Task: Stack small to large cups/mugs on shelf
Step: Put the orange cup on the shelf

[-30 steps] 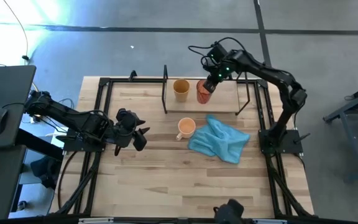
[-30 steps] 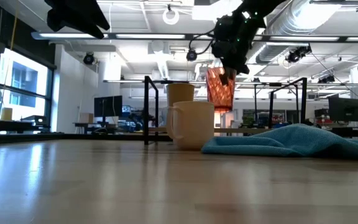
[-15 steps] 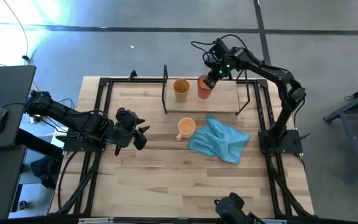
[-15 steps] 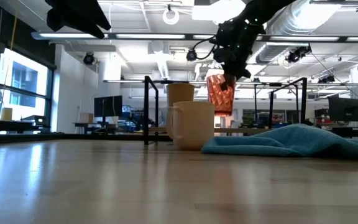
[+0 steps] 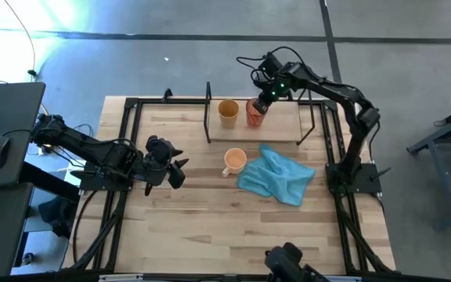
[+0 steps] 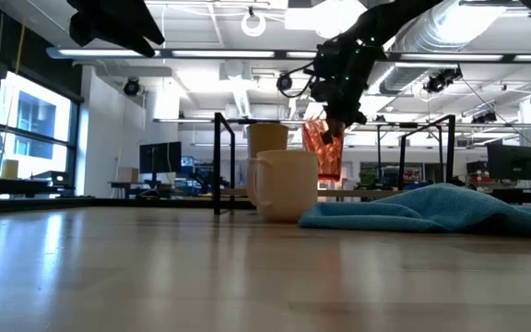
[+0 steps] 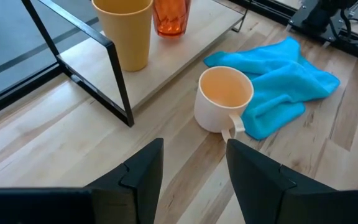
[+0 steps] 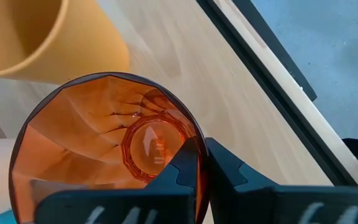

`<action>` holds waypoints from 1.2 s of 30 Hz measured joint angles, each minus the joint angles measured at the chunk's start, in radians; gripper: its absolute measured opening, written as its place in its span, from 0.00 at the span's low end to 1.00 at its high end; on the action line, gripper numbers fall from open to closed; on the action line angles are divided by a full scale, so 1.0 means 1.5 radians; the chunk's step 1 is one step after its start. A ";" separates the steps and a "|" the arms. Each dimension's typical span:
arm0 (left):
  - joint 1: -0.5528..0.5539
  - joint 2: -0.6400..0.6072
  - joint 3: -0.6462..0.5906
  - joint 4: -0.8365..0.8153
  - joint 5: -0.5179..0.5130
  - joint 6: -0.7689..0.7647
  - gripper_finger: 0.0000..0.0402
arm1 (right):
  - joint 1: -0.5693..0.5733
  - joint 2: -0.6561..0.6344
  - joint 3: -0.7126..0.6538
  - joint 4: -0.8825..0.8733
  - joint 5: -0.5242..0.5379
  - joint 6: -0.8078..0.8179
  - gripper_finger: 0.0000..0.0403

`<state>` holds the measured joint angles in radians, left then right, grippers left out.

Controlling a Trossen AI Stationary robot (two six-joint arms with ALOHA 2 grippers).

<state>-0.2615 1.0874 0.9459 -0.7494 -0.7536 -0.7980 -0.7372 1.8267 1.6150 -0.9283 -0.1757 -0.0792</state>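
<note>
In the high view, the shelf (image 5: 304,117) sits at the upper centre of the bench (image 5: 210,235). On its board the plain cup (image 5: 228,112) stands left of the patterned cup (image 5: 255,113), which the right gripper (image 5: 261,102) holds by the rim. Below them on the bench, the mug (image 5: 234,161) lies just left of the cloth (image 5: 280,177). The left gripper (image 5: 177,171) hangs at centre left.

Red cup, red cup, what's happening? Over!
Right gripper shut on red cup, over the shelf board, beside yellow cup. Left gripper open, idle at table's left. Mug on the table by blue cloth.
</note>
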 joint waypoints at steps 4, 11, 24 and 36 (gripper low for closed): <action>0.000 0.000 0.000 0.000 0.000 0.000 0.41 | 0.000 0.009 0.000 -0.001 0.000 0.002 0.00; 0.000 0.000 0.000 0.000 0.000 -0.001 0.41 | 0.000 0.010 0.000 0.011 0.006 0.002 0.00; 0.000 0.000 0.000 -0.001 0.000 -0.001 0.41 | 0.000 0.010 0.000 0.013 0.006 0.002 0.00; 0.000 0.000 0.000 -0.002 0.001 -0.001 0.41 | 0.005 0.007 -0.049 0.035 0.003 0.013 0.00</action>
<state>-0.2619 1.0874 0.9459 -0.7530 -0.7528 -0.7990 -0.7294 1.8371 1.5422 -0.8755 -0.1718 -0.0596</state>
